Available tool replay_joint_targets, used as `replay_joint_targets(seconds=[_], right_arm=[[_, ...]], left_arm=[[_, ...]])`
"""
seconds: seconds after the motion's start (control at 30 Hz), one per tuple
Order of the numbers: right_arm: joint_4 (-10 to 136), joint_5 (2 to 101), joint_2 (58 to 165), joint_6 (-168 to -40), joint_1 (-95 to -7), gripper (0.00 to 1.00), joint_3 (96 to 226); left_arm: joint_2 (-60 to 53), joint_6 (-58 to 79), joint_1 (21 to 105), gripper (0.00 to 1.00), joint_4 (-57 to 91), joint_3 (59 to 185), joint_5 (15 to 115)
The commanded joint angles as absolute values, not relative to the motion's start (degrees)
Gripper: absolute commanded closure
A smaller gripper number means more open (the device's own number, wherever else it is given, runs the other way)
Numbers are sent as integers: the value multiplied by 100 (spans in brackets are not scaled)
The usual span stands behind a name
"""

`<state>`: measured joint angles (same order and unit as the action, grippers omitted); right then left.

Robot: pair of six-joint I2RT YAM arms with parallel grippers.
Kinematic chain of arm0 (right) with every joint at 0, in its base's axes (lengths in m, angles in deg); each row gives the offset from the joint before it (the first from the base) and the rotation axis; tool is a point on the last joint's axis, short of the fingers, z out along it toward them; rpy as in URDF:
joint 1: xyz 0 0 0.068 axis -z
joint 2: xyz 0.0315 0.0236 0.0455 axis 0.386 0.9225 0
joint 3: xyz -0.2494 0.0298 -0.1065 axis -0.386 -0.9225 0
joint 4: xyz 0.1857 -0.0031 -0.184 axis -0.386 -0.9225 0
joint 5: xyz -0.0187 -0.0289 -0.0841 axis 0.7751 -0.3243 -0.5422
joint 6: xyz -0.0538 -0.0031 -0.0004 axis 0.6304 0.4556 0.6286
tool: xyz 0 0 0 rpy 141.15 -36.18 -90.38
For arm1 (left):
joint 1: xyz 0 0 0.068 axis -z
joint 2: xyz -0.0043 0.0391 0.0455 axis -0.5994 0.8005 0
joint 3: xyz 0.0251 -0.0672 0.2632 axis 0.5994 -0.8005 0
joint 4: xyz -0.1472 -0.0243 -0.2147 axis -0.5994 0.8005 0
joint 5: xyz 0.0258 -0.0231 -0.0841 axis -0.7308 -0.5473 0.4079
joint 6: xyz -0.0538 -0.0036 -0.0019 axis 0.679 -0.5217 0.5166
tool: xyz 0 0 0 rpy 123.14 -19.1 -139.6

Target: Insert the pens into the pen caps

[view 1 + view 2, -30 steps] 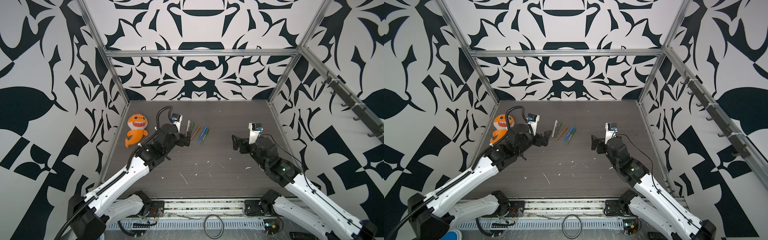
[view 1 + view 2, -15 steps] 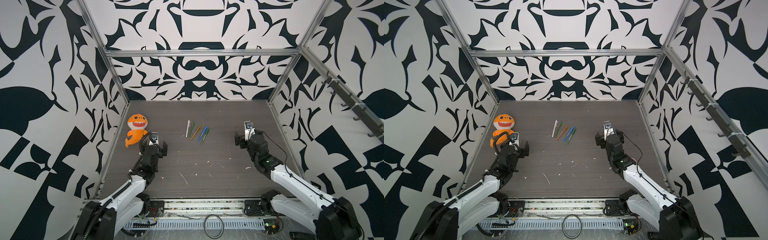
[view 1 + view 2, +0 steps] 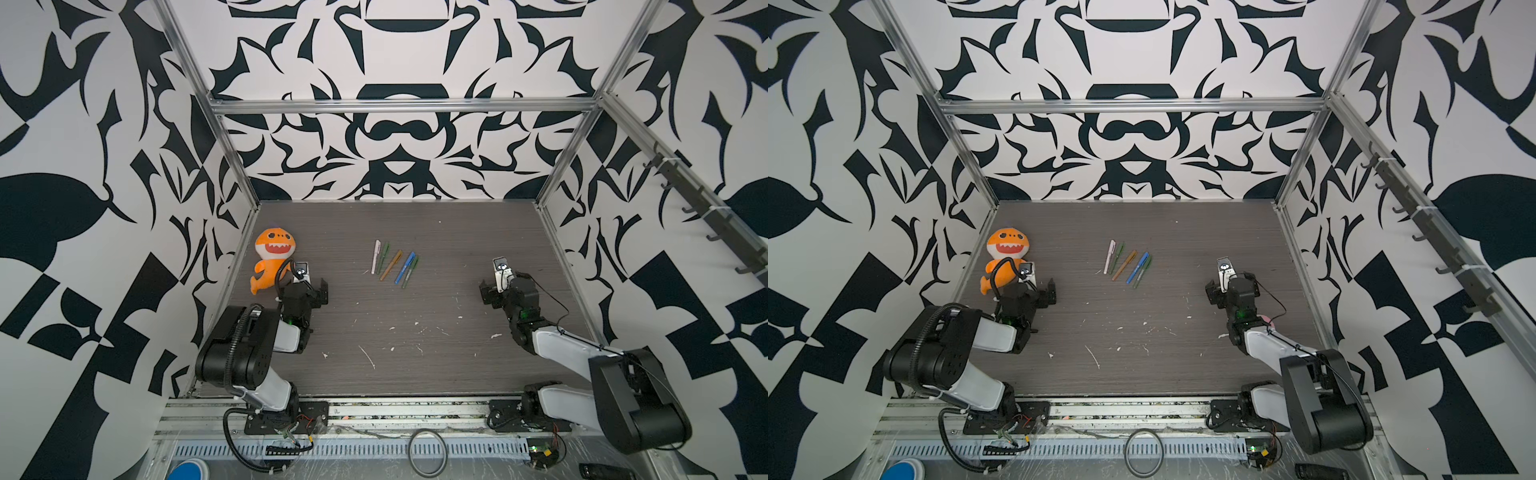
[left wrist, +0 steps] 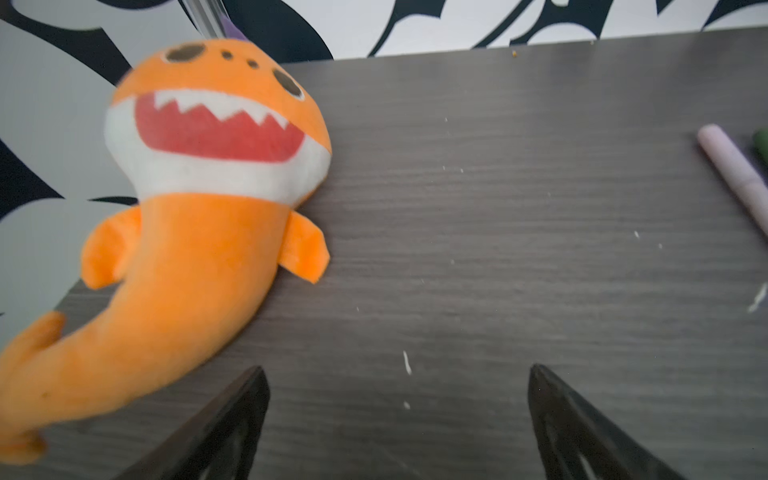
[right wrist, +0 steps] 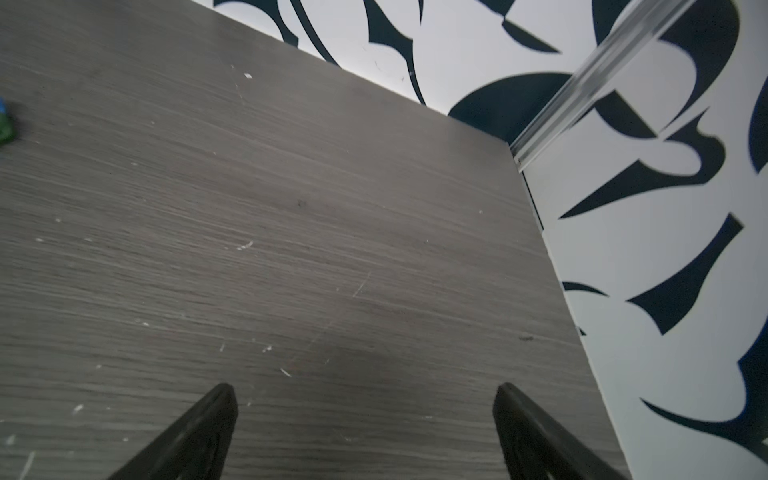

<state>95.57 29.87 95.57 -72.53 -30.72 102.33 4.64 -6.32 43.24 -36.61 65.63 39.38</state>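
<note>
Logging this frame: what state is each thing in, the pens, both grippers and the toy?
pens: five lying side by side mid-table, all apparently capped, none held.
left gripper: open, empty, beside the plush shark.
right gripper: open, empty, over bare table.
plush shark: lying face up near the left wall.

Black-and-white patterned walls [image 3: 399, 166] framed in aluminium rails [image 3: 399, 104] enclose the scuffed grey woodgrain surface [image 3: 457, 232] on three sides.
</note>
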Motion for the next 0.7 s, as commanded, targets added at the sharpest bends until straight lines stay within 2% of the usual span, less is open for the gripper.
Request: replay_joint_targets(seconds=[0.0,0.1,0.47,0.53,0.67], right_arm=[[10323,3386,9789,-7620,-2892,0,10253],[10560,3501,10196,-7531,-2851,0,10316],[10480,3679,9996,-7908,-2508,0,10259],[9656,3979,9696,-7858,-2517,0,10522],[10448,3965,9995,-8504,-2499,0,10343]], left_arm=[[462,-458,4131,1,-3882,6781,4201],[391,-440,4115,1,-3286,7026,4368],[409,-454,4104,1,-3376,6994,4448],[410,-486,4104,1,-3315,7031,4528],[405,-493,4102,1,-3315,7028,4530]])
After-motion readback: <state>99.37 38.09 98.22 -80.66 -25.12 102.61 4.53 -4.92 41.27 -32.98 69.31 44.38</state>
